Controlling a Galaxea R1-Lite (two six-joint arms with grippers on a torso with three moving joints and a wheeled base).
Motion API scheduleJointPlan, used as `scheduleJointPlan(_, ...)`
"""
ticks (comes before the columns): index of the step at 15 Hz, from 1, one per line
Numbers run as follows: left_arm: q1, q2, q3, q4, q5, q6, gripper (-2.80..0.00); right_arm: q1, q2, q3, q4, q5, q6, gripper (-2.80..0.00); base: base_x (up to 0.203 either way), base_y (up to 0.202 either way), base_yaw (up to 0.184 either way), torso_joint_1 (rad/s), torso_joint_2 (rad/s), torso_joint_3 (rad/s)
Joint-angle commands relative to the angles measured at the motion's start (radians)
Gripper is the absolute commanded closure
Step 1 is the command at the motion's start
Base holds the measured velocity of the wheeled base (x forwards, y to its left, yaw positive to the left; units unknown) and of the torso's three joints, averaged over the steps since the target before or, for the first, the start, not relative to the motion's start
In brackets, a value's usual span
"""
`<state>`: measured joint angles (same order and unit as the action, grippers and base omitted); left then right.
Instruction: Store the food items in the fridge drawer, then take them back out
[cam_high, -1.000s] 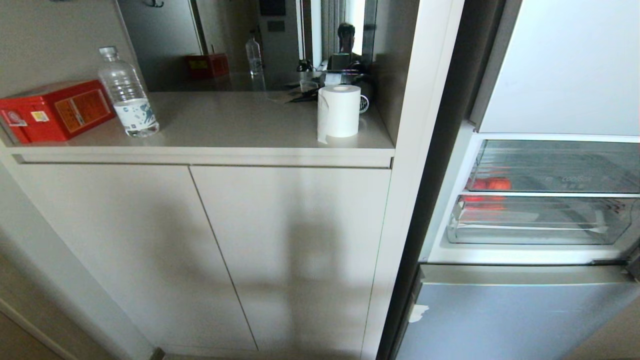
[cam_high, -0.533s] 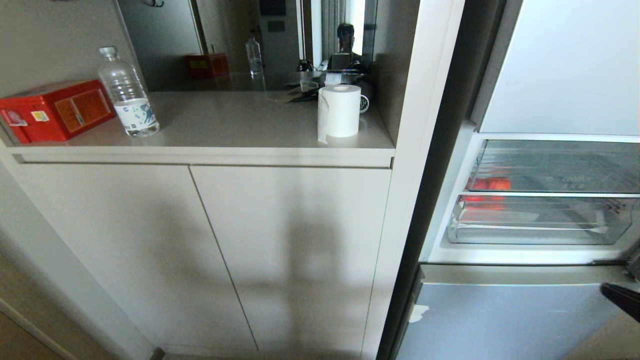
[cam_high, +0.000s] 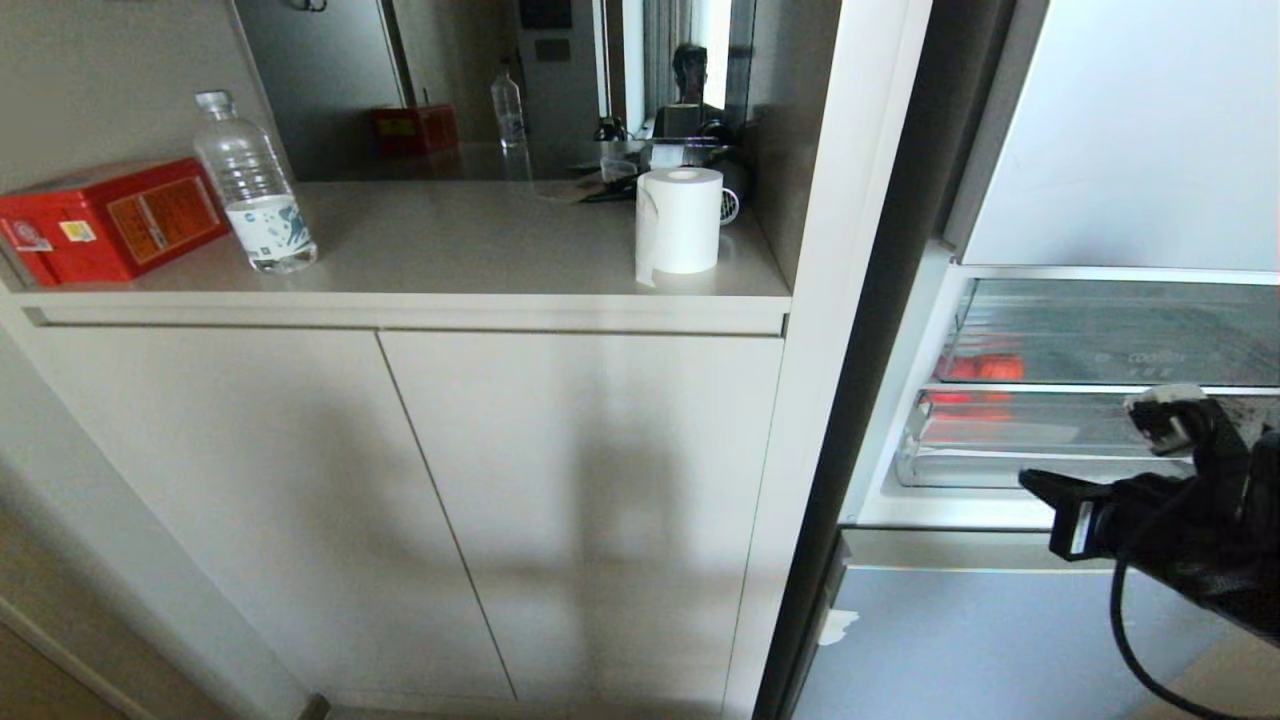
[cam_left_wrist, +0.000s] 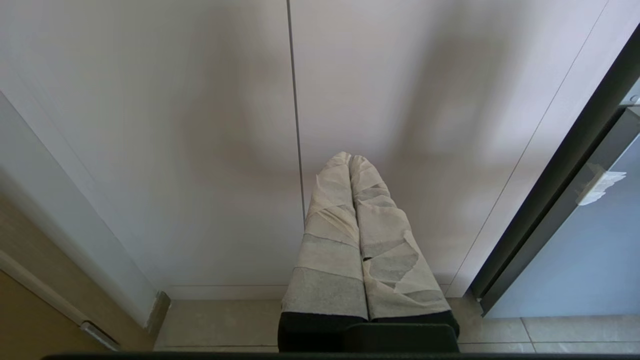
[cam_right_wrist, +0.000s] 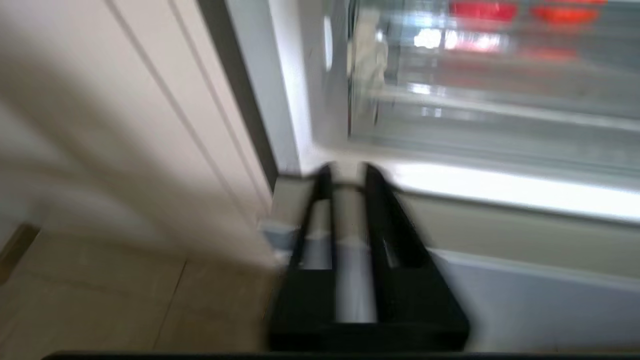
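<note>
Food items (cam_right_wrist: 522, 11) clearer beside right wrist

Nothing can be read: labels on the red box (cam_high: 110, 215) and, beside it, the water bottle (cam_high: 252, 185) are illegible.

Beige counter (cam_high: 450, 250) bears red box (cam_high: 110, 218), bottle (cam_high: 252, 190), paper roll (cam_high: 679, 222)

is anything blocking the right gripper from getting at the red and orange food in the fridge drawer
Yes. The right gripper is outside the fridge drawer, whose clear front wall stands between it and the food items at the back. The fridge door is open.
</note>
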<state>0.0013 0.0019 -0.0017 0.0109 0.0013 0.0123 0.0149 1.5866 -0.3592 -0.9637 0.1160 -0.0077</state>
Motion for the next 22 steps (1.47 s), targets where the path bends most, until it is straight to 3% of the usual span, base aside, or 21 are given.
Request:
scheduleJointPlan(1,0.000,0.000,0.000,0.000,0.000,0.000,0.00,0.001,0.169,-0.019,-0.105,0.002,-0.001,-2.80,0.000,0.000,0.000,0.000,0.00,0.000)
scheduleJointPlan(4,0.000,0.000,0.000,0.000,0.000,0.000,0.00,0.000,0.281,-0.035,-0.219,0.003,0.003,-2.80,0.000,0.000,0.000,0.000,0.00,0.000)
scheduleJointPlan(9,0.000,0.000,0.000,0.000,0.000,0.000,0.00,0.000,0.527,-0.008,-0.546,0.008,-0.002,-2.80,0.000,0.000,0.000,0.000,0.00,0.000)
scheduleJointPlan(22,0.000,0.000,0.000,0.000,0.000,0.000,0.00,0.002,0.575,-0.142,-0.566,-0.042,0.015,-2.80,0.000,0.000,0.000,0.000,0.00,0.000)
